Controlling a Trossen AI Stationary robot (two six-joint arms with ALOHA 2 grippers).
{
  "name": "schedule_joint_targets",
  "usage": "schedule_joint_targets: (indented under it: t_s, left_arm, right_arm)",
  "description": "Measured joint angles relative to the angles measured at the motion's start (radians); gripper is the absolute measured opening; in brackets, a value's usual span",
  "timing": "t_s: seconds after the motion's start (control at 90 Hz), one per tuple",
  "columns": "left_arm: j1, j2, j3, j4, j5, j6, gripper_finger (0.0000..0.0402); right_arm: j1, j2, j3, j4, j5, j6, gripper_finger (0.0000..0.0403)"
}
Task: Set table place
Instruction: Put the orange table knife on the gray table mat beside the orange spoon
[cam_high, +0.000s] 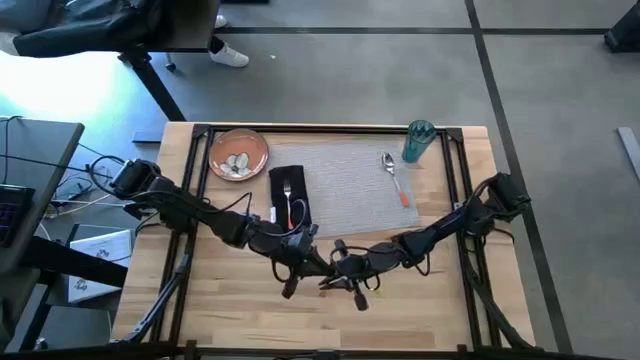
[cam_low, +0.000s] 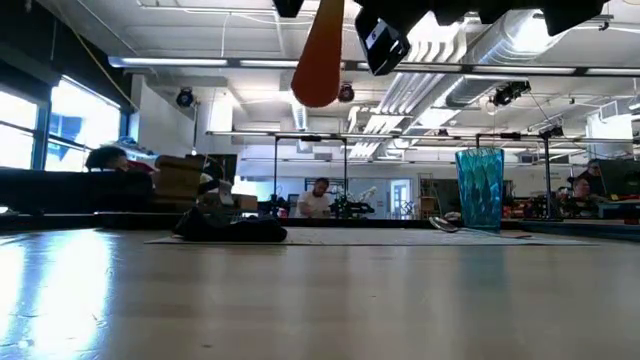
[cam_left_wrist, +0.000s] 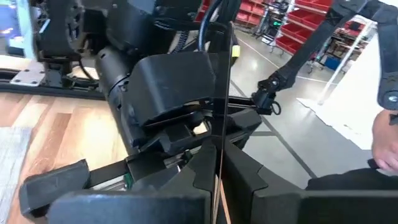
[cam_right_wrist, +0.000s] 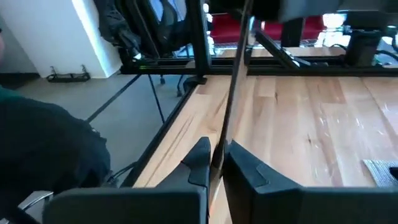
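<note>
Apparently mid-handover above the light wood table (cam_high: 230, 310), left gripper (cam_left_wrist: 217, 171) and right gripper (cam_right_wrist: 217, 165) both clamp one thin orange-handled metal knife (cam_right_wrist: 233, 87).

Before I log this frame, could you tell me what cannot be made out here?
- Held cutlery: the low view's top edge cuts it off; in the high view the left gripper and right gripper cover it, so its type is unclear.
- Plate contents: too small in the high view.
- Napkin top: seen edge-on in the low view.
</note>
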Motion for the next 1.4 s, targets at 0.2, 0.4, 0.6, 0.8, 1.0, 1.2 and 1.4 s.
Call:
schedule_joint_targets:
  t_s: [0.2,0.4,0.6,0.8,1.0,1.2,1.4]
  left_arm:
    - [0.014,-0.028,0.0,-0.095,-0.012,0.005,0.0012]
    - [0.014,-0.115,0.0,-0.247,-0.104,0.008,0.0038]
    - [0.016,-0.205,-0.001,-0.363,-0.184,-0.03,0.0052]
    - [0.004,-0.229,-0.001,-0.544,-0.194,-0.117,0.0111]
    - [-0.059,-0.138,-0.001,-0.51,-0.342,-0.134,0.0141]
    - [-0.106,-0.035,-0.002,-0.363,-0.604,-0.092,0.0143]
    - [-0.11,0.034,-0.002,-0.248,-0.779,0.008,0.0143]
  right_arm:
    - [0.004,-0.012,0.0,-0.069,0.054,0.068,0.0002]
    - [0.004,-0.018,0.0,-0.104,0.116,0.102,0.0]
    - [0.006,-0.03,0.0,-0.138,0.135,0.122,0.0]
    - [0.0,-0.146,0.0,-0.214,0.321,0.133,0.0]
    - [-0.01,-0.277,0.0,-0.253,0.61,0.192,0.0]
    - [-0.015,-0.312,0.0,-0.284,0.77,0.272,0.0]
    - [-0.024,-0.309,0.0,-0.275,0.772,0.321,0.0]
